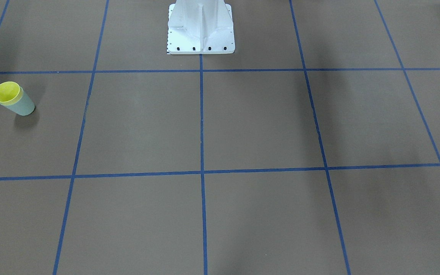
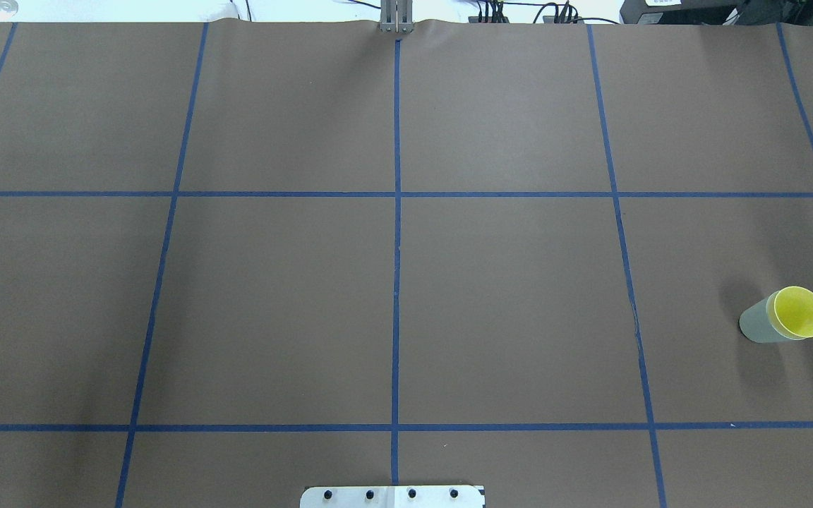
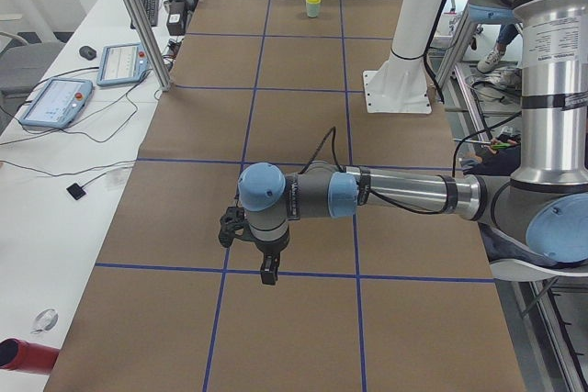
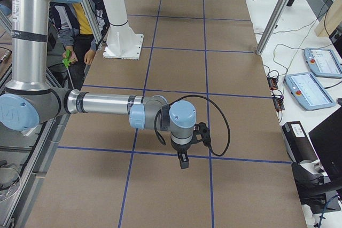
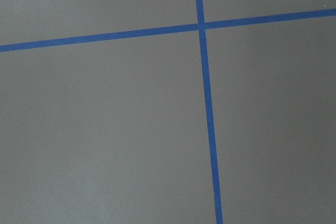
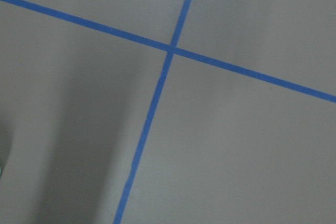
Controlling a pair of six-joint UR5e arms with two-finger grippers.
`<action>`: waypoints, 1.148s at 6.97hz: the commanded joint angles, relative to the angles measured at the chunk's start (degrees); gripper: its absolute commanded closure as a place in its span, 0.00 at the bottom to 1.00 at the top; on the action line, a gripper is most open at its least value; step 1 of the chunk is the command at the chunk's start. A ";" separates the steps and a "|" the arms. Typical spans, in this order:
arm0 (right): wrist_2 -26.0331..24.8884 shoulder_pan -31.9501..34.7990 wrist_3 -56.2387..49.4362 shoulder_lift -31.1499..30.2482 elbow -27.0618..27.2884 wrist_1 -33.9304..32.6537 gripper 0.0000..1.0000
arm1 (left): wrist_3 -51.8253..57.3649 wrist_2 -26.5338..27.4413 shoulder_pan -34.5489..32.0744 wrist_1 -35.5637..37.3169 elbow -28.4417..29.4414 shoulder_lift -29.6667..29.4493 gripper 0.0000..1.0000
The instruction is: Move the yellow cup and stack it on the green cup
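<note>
**Cups nested at the counter's right end, both arms well clear**

Whether the jaws of the left gripper (image 3: 268,274) are released or clenched cannot be told. It shows only in the left side view, pointing down over a crossing of blue tape (image 5: 207,103). The same goes for the right gripper (image 4: 183,161), seen only from the right side. Neither appears to carry anything, and both wrist cameras show only bare counter (image 2: 505,303) and tape.

Further out, both arms reach across the counter's two ends, well apart from the cups. The yellow cup (image 2: 798,312) sits inside the green cup (image 2: 754,327), with only its rim band showing above the green wall. The pair stands upright on the robot's right side of the counter, nearer the robot than the far edge.

By my reading the stacking step is done. What remains asks little: keep both arms away from the stack and confirm that the yellow cup is seated level.
</note>
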 commanded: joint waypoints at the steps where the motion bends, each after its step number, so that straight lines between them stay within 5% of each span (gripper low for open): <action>1: -2.85 0.42 0.06 -2.71 -0.90 0.18 0.00 | 0.21 0.52 0.02 0.12 -1.38 0.18 0.00; 5: -3.32 0.42 0.59 -2.28 1.54 0.10 0.00 | 0.65 0.43 0.02 0.20 -1.73 0.27 0.00; 8: 0.90 0.42 1.11 -2.02 4.10 -0.17 0.00 | 0.65 0.43 0.02 0.12 -1.73 0.27 0.00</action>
